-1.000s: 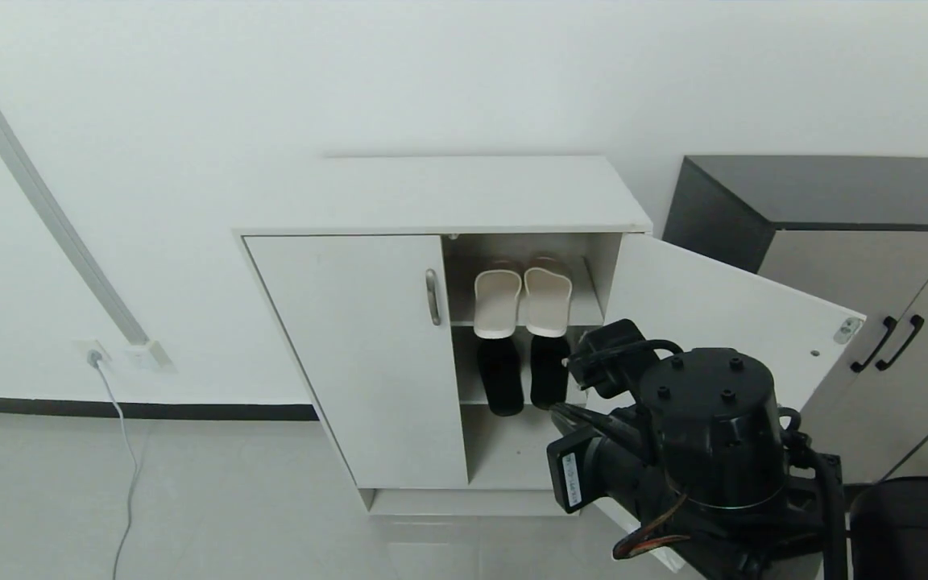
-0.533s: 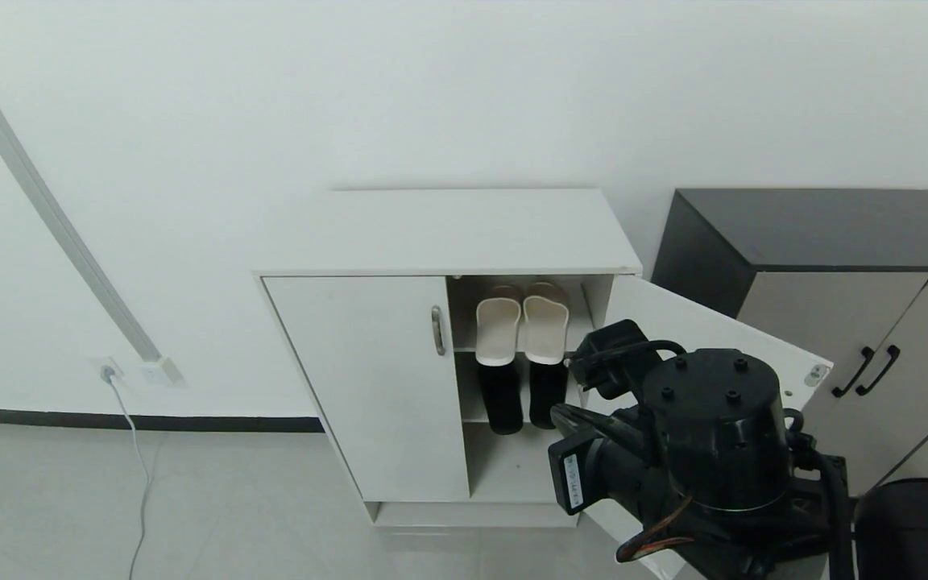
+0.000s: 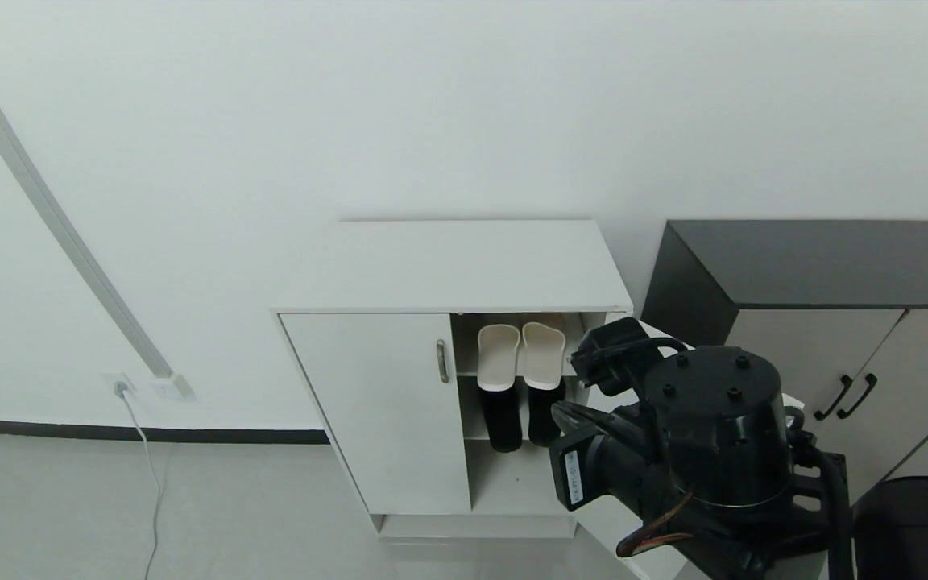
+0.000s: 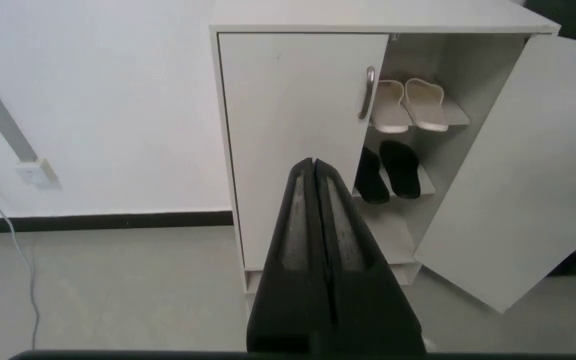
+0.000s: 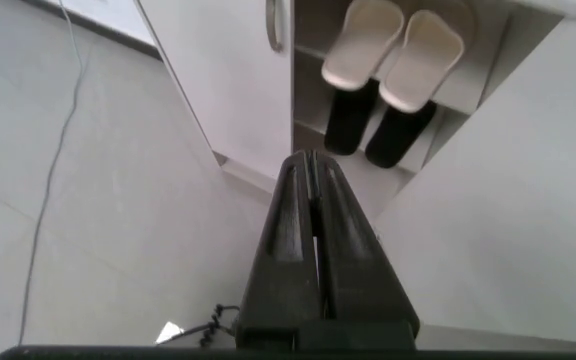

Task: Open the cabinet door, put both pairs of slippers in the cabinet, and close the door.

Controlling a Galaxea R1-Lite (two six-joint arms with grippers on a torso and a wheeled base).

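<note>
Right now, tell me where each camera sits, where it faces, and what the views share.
Head: on the head, looking down at the cabinet; right arm shows.
Left wrist: faces the cabinet front past the shut left gripper.
Right wrist: looks down past the shut right gripper into the open side.
All share the white slippers above the black slippers.

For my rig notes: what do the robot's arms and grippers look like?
The right arm is black, with a round, screw-dotted joint cap, a white label and a reddish-brown cable. The left gripper and right gripper are black, each with two long, tapering fingers.
</note>
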